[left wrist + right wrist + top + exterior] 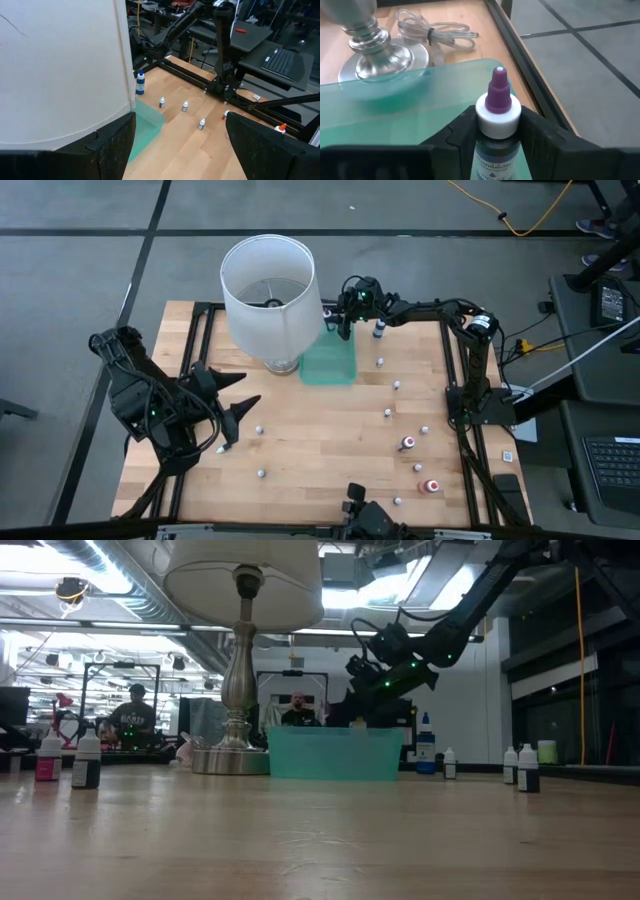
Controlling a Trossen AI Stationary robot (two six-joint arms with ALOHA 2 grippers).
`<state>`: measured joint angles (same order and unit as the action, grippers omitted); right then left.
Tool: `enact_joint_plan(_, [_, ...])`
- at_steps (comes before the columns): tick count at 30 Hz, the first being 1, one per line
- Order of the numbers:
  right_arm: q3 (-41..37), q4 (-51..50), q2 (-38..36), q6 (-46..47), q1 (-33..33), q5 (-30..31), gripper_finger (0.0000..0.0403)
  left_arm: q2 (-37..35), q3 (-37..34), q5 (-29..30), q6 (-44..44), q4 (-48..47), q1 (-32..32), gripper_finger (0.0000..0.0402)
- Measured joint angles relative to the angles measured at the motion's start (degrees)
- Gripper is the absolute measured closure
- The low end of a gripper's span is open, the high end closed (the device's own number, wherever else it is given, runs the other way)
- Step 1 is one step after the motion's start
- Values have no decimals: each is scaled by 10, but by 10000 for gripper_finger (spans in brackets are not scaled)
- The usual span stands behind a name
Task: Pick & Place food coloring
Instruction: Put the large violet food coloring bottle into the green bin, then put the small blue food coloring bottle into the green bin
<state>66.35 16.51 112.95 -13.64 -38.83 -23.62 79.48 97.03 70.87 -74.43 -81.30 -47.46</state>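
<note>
The food coloring bottles are tiny and white-capped. Several stand scattered on the table's right half, such as a red one [407, 444] and a blue one [379, 330]. A few more stand near the left arm [260, 430]. My right gripper [347, 320] hovers over the far end of the green tray [330, 362], opening around one dark bottle [497, 117] with a white cap and purple tip. My left gripper [245, 395] waits open at the table's left, beside the lamp's white shade [60, 70]; its own view shows it [180, 150]. My right gripper has the dark bottle between its two fingers [462, 132], on the body just under the white cap [496, 146]. The cap and purple tip [498, 92] stick out past the fingers. The bottle is down inside the green tray [420, 110].
A lamp with a big white shade [268, 285] and a silver base [375, 57] stands beside the tray at the far middle; its coiled cord [437, 32] lies by the base. A black frame [460, 410] edges the table. People sit in the room behind [135, 715].
</note>
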Motion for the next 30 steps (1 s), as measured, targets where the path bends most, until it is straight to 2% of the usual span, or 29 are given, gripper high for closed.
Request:
enact_joint_plan(13, [2, -24, -1, 3, 0, 0, 252, 0, 0, -3, 0, 0, 0, 100])
enact_joint_plan(19, [38, -38, -1, 17, 0, 0, 252, 0, 0, -3, 0, 0, 0, 100])
enact_joint_plan(27, [142, -215, -25, 16, 0, 2, 251, 0, 0, -5, 10, -2, 0, 100])
enact_joint_plan(30, [179, -260, -46, 13, -2, 19, 251, 0, 0, -5, -7, -40, 0, 100])
